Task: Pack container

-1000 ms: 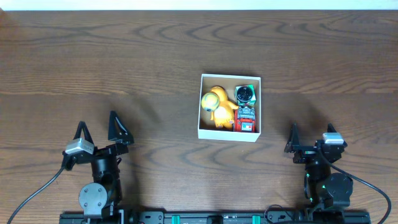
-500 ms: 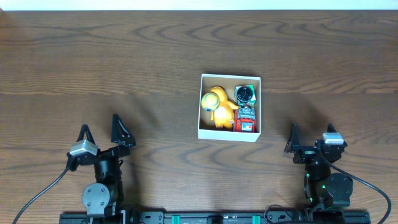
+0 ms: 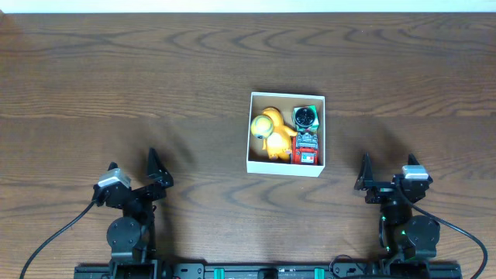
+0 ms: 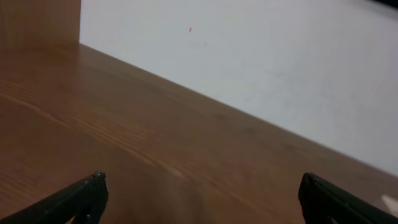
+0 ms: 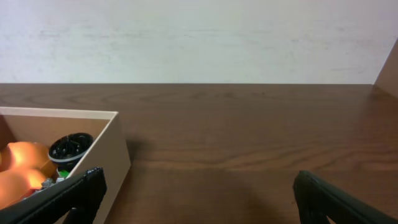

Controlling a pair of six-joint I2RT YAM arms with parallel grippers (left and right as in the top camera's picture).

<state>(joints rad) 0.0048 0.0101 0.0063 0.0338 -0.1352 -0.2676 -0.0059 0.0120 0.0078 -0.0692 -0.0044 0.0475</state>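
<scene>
Wooden desk [image 3: 232,54] spreads wide around the container [image 3: 285,168]; my left end effector [image 3: 132,160] and right end effector [image 3: 387,162] gape, empty.

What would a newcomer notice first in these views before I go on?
The eye goes to the white-walled container at the middle of the dark wooden table. It holds an orange toy, a red toy and a dark round piece, packed close together. Next come the left gripper and right gripper, both open and empty at the near edge, one on each side of the container.
</scene>
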